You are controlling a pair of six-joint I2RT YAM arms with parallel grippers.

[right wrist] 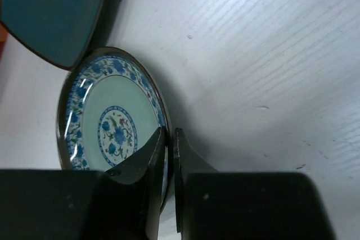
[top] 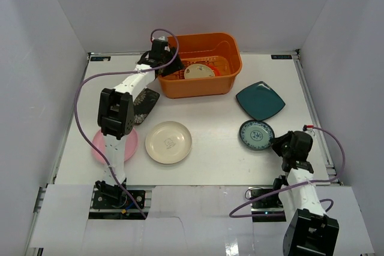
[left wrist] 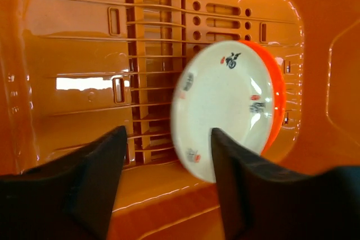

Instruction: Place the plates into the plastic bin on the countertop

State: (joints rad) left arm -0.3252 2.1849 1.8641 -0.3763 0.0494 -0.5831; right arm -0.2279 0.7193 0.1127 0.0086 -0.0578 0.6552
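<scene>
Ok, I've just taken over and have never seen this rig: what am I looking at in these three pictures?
Two robot arms are bolted at the near edge of the table. The top picture looks down from above and behind them. The other two come from a camera on each wrist. The left pincer is inside the orange bin, open and empty, above a cream flowered plate resting on a red-orange plate. The right pincer pinches the rim of a blue-flowered plate, which lies on the white countertop. Also on the countertop are a teal square plate, a cream plate with a small drawing in its centre, a pink plate and a dark flowered plate. The last two are partly hidden under the left arm.
</scene>
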